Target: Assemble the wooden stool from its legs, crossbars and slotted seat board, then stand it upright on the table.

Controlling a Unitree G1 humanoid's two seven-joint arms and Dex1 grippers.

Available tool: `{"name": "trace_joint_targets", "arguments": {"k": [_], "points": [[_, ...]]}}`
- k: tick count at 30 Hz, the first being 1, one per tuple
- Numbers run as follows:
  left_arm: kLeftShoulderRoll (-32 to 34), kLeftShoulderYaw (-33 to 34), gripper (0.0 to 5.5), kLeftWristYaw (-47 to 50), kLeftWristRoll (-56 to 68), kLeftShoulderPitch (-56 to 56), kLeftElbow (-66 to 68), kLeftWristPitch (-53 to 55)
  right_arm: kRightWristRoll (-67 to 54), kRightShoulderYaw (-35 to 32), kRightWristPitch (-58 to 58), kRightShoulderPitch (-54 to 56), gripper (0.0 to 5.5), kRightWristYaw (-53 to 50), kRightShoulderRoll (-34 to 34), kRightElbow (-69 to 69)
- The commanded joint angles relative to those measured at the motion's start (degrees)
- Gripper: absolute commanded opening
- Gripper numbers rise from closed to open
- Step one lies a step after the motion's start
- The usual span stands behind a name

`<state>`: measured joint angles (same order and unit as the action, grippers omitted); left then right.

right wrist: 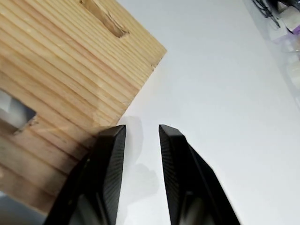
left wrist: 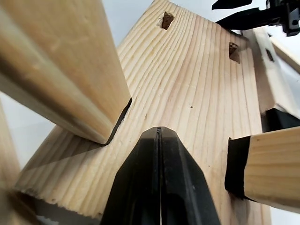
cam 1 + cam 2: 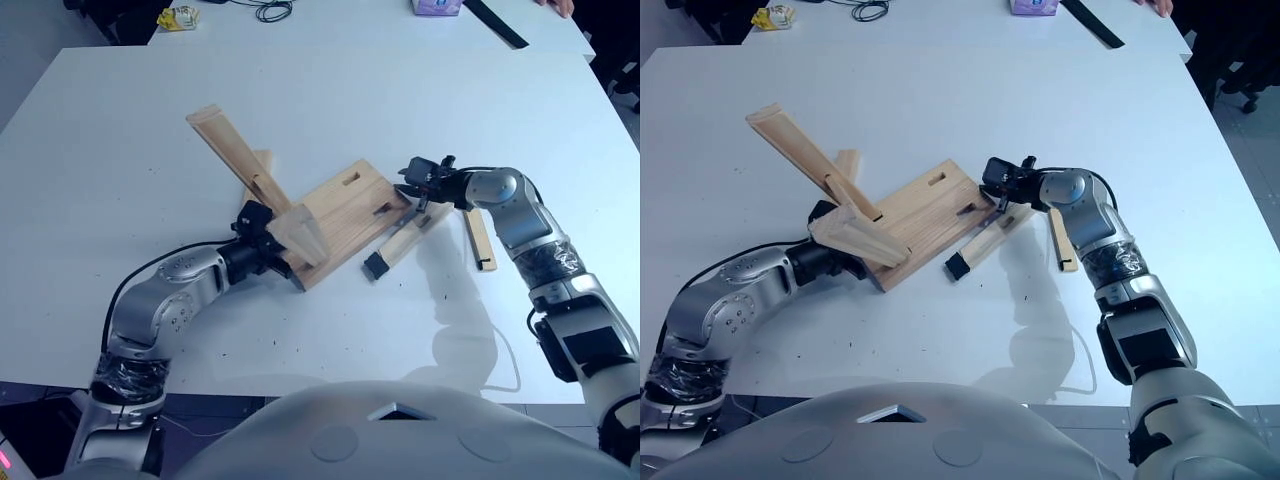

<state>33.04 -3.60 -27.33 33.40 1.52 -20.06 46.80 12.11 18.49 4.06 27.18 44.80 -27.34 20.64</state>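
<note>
Seat (image 3: 345, 205) seems pinned by the left gripper (image 2: 159, 136), fingers shut, probably so legs (image 3: 232, 145) can be slotted. Right gripper (image 1: 140, 129) is held open at the far corner.

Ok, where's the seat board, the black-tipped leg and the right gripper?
seat board (image 3: 342, 214): left eye view, bare middle of its face.
black-tipped leg (image 3: 405, 243): left eye view, middle of its length.
right gripper (image 1: 140, 127): right wrist view, between its open fingertips.
</note>
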Motion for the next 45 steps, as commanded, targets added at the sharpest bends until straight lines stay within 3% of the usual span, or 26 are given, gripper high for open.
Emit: {"name": "trace_joint_targets", "arguments": {"k": [1, 10, 15, 19, 25, 29, 32, 35, 38, 41, 45], "points": [[4.3, -3.7, 0.00, -5.4, -5.7, -2.7, 8.8, -1.7, -0.6, -0.6, 4.1, -4.9, 1.30, -0.5, -0.1, -7.8], [1.3, -8.3, 0.00, -19.4, -12.0, -20.7, 33.2, -14.9, -1.6, -0.7, 11.2, -11.7, 1.30, -0.8, -0.5, -18.6], [0.7, -5.2, 0.00, -22.8, -10.6, -21.4, 33.9, -16.8, -2.0, -2.3, 13.1, -12.2, 1.30, -2.1, -0.7, -21.7], [1.1, 2.2, 0.00, -21.3, -5.6, -18.0, 26.1, -13.4, -4.5, -6.6, 16.7, -12.2, 1.30, -4.0, 0.3, -26.7], [3.4, 19.4, 0.00, -18.1, 2.7, -15.9, 18.1, -11.9, -7.3, -10.1, 20.5, -14.4, 1.30, -5.7, -0.3, -31.4], [1.8, 31.5, 0.00, -10.0, 10.4, -13.2, 8.8, -8.4, -7.5, -11.0, 20.3, -14.9, 1.30, -7.8, -0.1, -29.9], [-3.3, 36.8, 0.00, 3.9, 22.8, -14.9, -3.7, -4.9, -7.7, -12.2, 20.0, -15.7, 1.30, -10.1, 0.4, -28.9], [-9.8, 32.7, 0.00, 20.2, 35.6, -20.5, -14.0, -5.5, -7.5, -12.9, 19.3, -16.1, 1.30, -12.4, 0.9, -27.1], [-14.4, 26.2, 0.00, 30.3, 39.3, -23.8, -19.8, -6.8, -7.3, -12.1, 17.9, -13.9, 1.30, -13.4, 1.5, -24.0], [-13.8, 24.9, 0.00, 36.7, 43.1, -25.7, -21.4, -8.1, -7.5, -11.8, 16.3, -11.2, 1.30, -13.5, 1.5, -20.9], [-7.1, 25.5, 0.00, 37.3, 48.6, -28.3, -21.6, -8.0, -7.5, -12.2, 14.6, -10.2, 1.30, -13.3, 0.8, -18.6]]}}
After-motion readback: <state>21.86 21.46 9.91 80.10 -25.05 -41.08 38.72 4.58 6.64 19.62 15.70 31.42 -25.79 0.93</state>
